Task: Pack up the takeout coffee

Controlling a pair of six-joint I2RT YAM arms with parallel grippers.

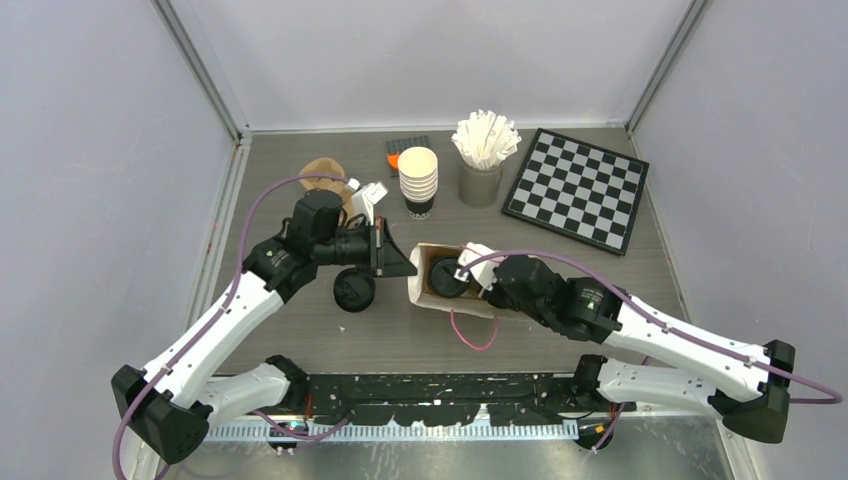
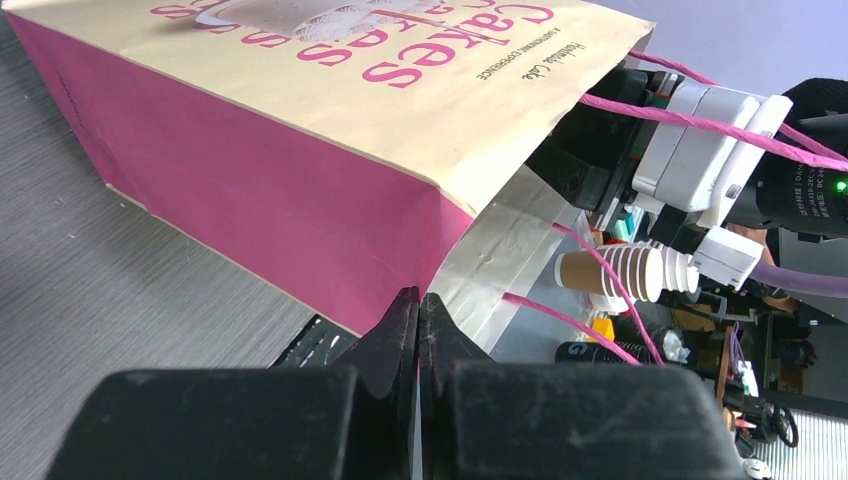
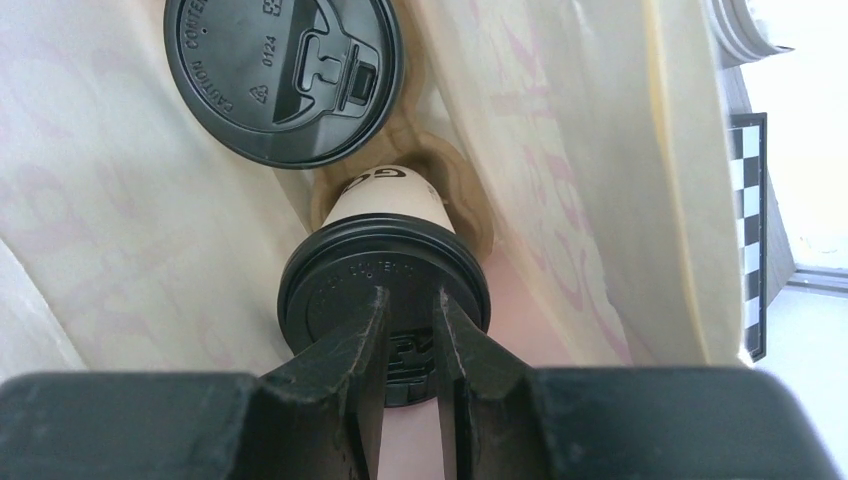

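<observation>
Surroundings, top view: table (image 1: 640, 275) carries a stack of lidless cream cups (image 1: 418, 178), a grey holder (image 1: 481, 184) of white sticks (image 1: 486, 137), a checkerboard (image 1: 577, 188), a crumpled brown lump (image 1: 322, 175) and a small orange item (image 1: 394, 158), all at the far side, well apart from the work; a black round item (image 1: 354, 289) sits just beside the left arm, under the wrist; lid alone or capped cup, cannot tell.

Paper bag (image 1: 421, 275), cream with pink sides, lies mid-table between the 2 arms; 1 pink handle (image 1: 472, 338) loops out on the near side.

Right end effector (image 3: 410, 300) is inside the bag; fingers narrow, part open over the black lid of 1 takeout coffee (image 3: 380, 262); this cup sits in a brown pulp carrier (image 3: 455, 190); the second takeout coffee (image 3: 280, 75) stands just beside it, deeper in the bag, lid toward the camera.

Left end effector (image 2: 418, 300) is fully closed, fingers pressed together at the bag's pink edge; whether paper is nipped between them, cannot tell.

Hidden: from above, only 1 black lid (image 1: 445, 277) shows in the bag mouth; the right wrist covers the rest; which cup it caps, cannot tell; the bag's print is cut off in the left wrist view; the second cup's body is not visible.
</observation>
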